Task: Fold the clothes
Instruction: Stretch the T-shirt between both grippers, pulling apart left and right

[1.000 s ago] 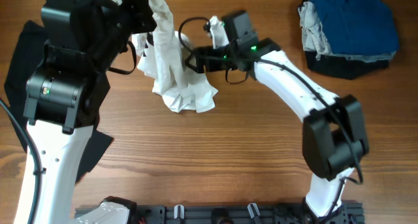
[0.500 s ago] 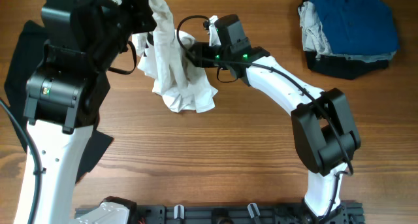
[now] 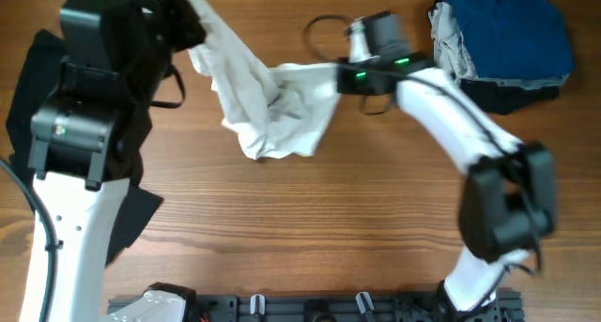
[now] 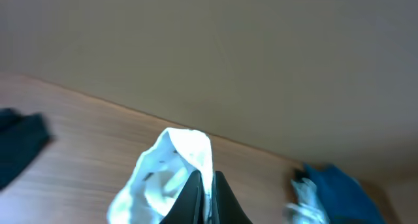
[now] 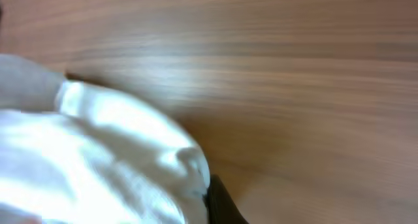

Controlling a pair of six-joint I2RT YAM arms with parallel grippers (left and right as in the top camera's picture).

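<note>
A white T-shirt (image 3: 272, 106) hangs stretched between my two grippers above the wooden table. My left gripper (image 3: 186, 5), at the upper left, is shut on one end of it. In the left wrist view the two dark fingers (image 4: 196, 201) pinch a fold of the white fabric (image 4: 176, 159). Further right, my right gripper (image 3: 336, 76) is shut on the other end. Bunched white cloth (image 5: 98, 152) fills the lower left of the right wrist view, and only one dark finger (image 5: 221, 203) shows beside it. The shirt's lower part sags onto the table.
A pile of blue, grey and black clothes (image 3: 502, 40) lies at the back right corner. A black garment (image 3: 28, 87) is spread under the left arm at the left edge. A dark rail (image 3: 310, 308) runs along the front edge.
My right gripper has shut on the shirt and pulled it to the right, drawing the bunched cloth out into a band. The left gripper kept its grip and shifted slightly left.
</note>
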